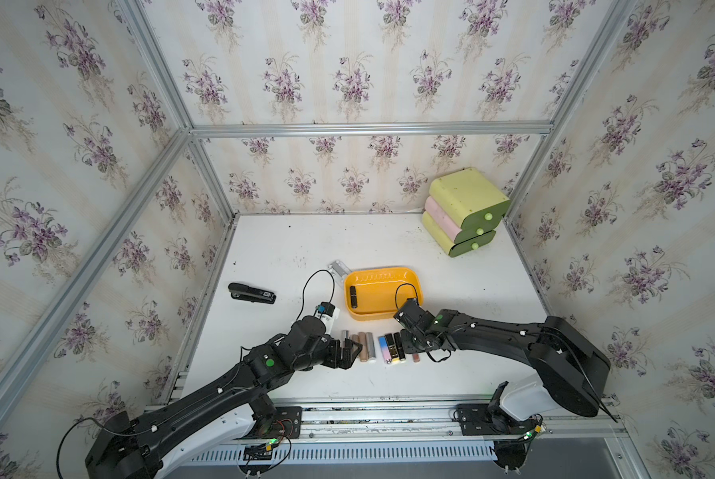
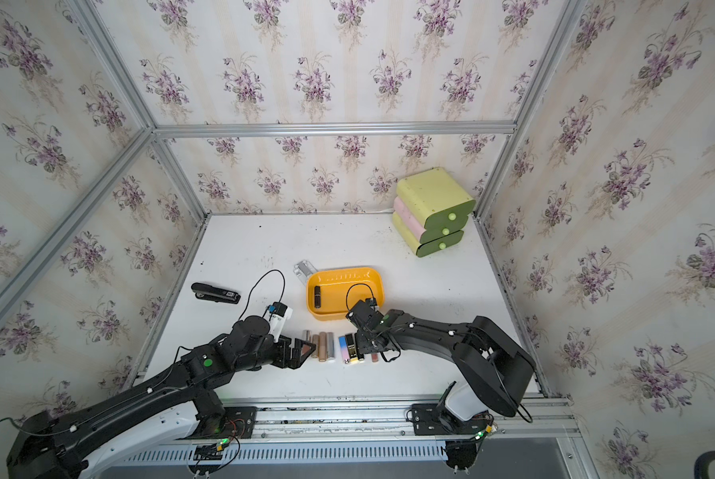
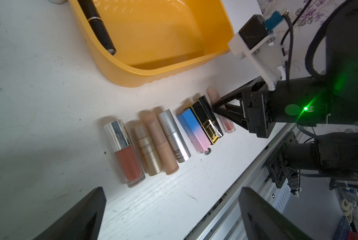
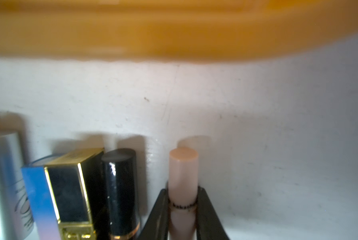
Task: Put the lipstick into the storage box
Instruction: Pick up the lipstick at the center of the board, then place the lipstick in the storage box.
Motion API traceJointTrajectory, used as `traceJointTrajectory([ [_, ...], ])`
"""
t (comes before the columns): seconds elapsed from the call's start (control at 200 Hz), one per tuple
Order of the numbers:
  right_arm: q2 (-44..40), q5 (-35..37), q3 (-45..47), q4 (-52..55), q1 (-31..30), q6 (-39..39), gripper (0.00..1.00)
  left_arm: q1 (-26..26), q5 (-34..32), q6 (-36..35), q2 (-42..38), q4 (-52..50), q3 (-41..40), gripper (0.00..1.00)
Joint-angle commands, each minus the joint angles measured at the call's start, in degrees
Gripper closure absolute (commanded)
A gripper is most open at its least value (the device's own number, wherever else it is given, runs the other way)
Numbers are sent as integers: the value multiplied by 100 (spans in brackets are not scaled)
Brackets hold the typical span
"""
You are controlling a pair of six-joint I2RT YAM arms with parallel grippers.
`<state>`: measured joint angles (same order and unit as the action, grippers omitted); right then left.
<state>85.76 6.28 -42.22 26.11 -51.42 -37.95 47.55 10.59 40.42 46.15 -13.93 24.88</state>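
In the right pincer, lipstick; black tube alongside.

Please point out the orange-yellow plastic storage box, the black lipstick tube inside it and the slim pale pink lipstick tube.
Orange-yellow plastic storage box [image 1: 374, 299]: a top view, bare floor.
Black lipstick tube [image 1: 352, 295]: a top view, mid-barrel.
Slim pale pink lipstick tube [image 4: 183, 172]: right wrist view, its pale cap.

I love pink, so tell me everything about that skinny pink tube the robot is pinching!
The slim pale pink plastic lipstick tube has a matte round cap and a clear lower part showing coral colour. It lies flat on the white table, last in the lipstick row, near a glossy black tube without touching it. The right gripper is shut around its middle.
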Motion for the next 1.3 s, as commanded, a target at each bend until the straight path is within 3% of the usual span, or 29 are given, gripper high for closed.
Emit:
traceJointTrajectory([
  [0.0,-130,-64,-110,197,0,-54,82,-4,-66,-1,-42,129,3,0],
  [0.734,-1303,-1416,-682,42,709,39,82,-26,213,-139,-190,478,269,0],
  [1.004,-1615,-2159,-543,-726,985,-379,82,-48,849,-11,-7,1358,349,0],
  [1.294,-2230,-3205,-196,-1942,1458,-833,82,-114,1770,79,766,2423,804,2],
])
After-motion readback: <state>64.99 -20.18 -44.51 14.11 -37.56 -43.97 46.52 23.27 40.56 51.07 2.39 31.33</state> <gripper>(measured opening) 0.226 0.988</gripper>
